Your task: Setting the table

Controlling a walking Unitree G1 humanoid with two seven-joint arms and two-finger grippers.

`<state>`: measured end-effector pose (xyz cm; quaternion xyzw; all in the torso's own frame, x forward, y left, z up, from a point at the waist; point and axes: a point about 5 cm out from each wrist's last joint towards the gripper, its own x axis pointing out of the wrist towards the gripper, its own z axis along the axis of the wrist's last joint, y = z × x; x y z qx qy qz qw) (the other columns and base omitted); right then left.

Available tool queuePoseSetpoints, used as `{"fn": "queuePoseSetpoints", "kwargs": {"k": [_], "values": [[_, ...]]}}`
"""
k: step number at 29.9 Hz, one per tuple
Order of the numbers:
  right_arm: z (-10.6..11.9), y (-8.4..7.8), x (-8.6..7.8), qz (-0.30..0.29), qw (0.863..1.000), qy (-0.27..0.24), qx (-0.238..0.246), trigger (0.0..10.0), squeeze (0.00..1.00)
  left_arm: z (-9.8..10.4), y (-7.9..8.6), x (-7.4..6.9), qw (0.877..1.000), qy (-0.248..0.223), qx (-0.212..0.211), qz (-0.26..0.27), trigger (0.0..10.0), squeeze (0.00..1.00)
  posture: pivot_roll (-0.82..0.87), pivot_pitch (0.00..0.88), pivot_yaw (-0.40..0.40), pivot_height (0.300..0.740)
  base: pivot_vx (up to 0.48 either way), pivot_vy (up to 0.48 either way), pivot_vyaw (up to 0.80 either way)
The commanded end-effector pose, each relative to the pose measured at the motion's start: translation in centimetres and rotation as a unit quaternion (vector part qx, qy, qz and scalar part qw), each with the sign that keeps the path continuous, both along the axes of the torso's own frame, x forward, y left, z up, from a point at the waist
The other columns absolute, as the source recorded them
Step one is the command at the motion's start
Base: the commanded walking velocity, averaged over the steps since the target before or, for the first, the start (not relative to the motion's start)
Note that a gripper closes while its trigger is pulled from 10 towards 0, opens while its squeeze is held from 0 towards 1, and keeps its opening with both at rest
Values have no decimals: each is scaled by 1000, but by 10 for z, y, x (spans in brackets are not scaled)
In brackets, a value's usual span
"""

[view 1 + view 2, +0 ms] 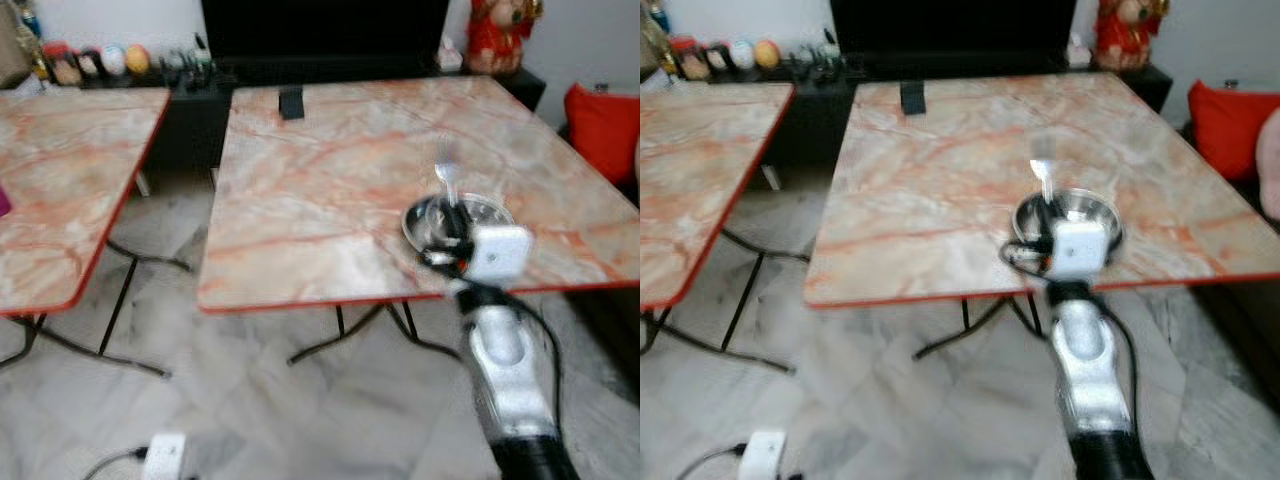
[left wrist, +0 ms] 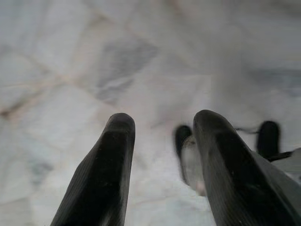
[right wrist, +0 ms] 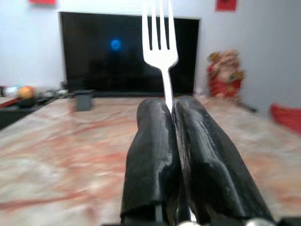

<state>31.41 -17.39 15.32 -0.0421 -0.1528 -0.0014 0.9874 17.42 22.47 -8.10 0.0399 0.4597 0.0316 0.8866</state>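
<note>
While right gripper [image 3: 171,106] pinches fork [image 3: 160,33] — bowl [image 1: 480,213] beneath, stand [image 1: 291,103] beyond.

Room light: even, soft daylight, moderately bright. Both eye views smeared by motion blur, edges soft. Marble table [image 1: 330,190] carries a pale sheen. Fork [image 3: 160,42] tines washed out against the dark television screen [image 3: 127,52], which reflects a blue spot. Floor [image 2: 94,61] unfocused.

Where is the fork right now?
The fork is pinched upright in the right gripper, held high above the metal bowl near the front right edge of the marble table.
</note>
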Motion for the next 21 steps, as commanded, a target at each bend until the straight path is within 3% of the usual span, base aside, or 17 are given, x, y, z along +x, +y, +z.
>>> {"fn": "queuePoseSetpoints", "kwargs": {"k": [1, 14, 21], "values": [[2, 8, 1, 13, 1000, -6, 5, 10000, 0, -1, 7, -6, 1000, 13, 9, 2, 10000, 0, -66, 0, 8, 740, 0, -461, 0], [1, 5, 1, 9, 1000, -4, 11, 10000, 0, -1, 7, -6, 1000, 12, 9, 4, 10000, 0, -70, 0, 8, 740, 0, -411, 0], [-1, 6, 1, 12, 1000, 1, 13, 10000, 0, -1, 7, -6, 1000, 10, 8, 8, 10000, 0, -71, 0, 9, 740, 0, 0, 0]]}}
